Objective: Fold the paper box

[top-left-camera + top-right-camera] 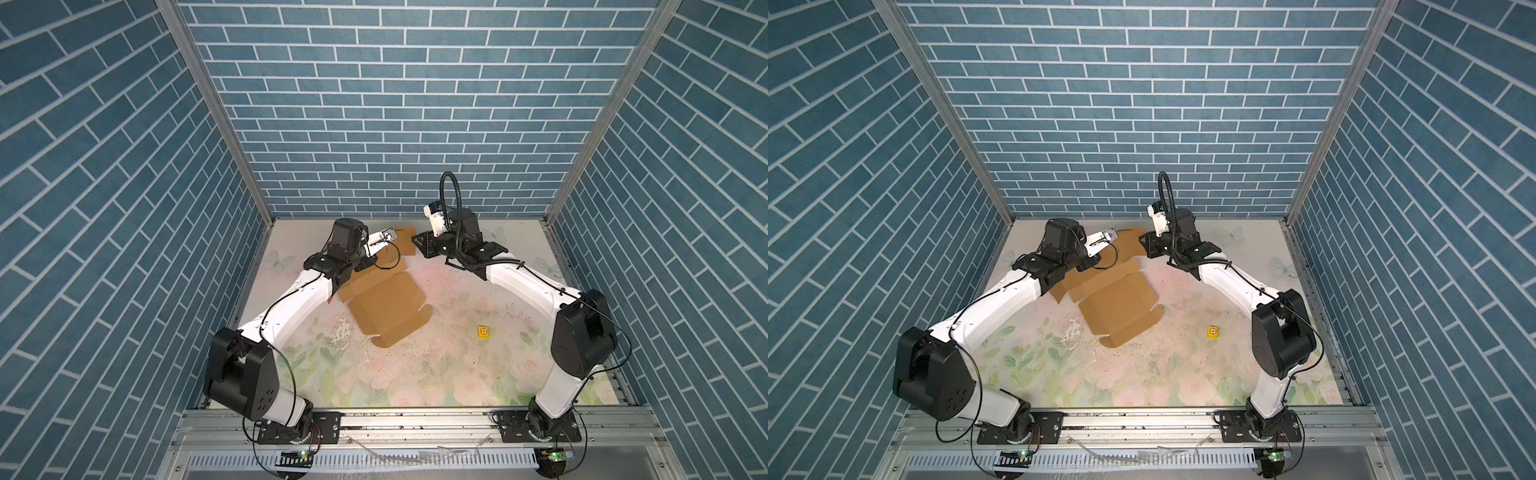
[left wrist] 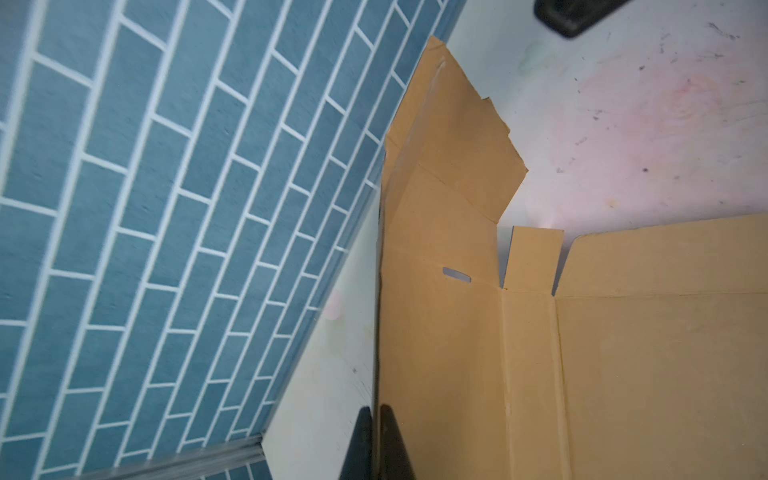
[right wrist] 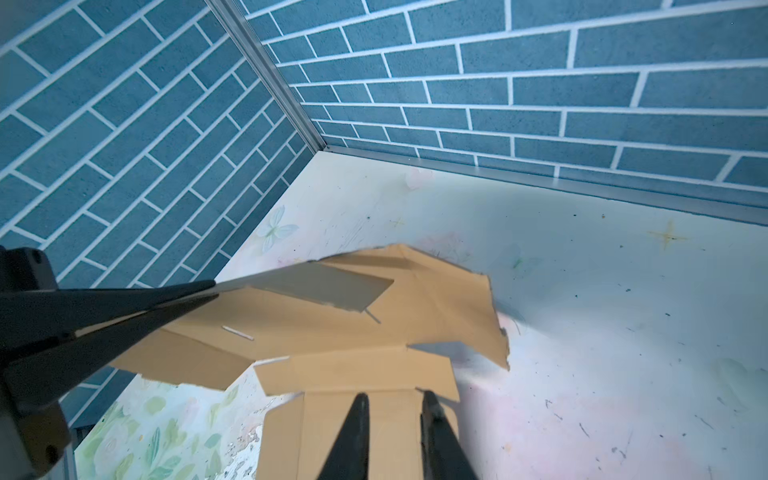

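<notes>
At table (image 1: 457,365) centre, paper box (image 1: 386,309) lay mostly flat, 12 o'clock panel (image 1: 405,241) raised. Left gripper (image 2: 375,409) pinched tight on panel's 10 o'clock edge. Right gripper (image 3: 394,395) at 1 o'clock, jaws slightly parted, gripping nothing. Firm pinch, square press along crease seemed wisest.

Open mat (image 1: 415,374) right of the paper box (image 1: 386,309), yellow cube (image 1: 483,331) amid it

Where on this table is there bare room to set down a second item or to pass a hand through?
Widest free patch: the front of the table, between the paper box and the front rail. A second: right of the box, short of the yellow cube. Crowded: the back, where the left gripper pinches a raised flap and the right gripper hovers close by.
</notes>
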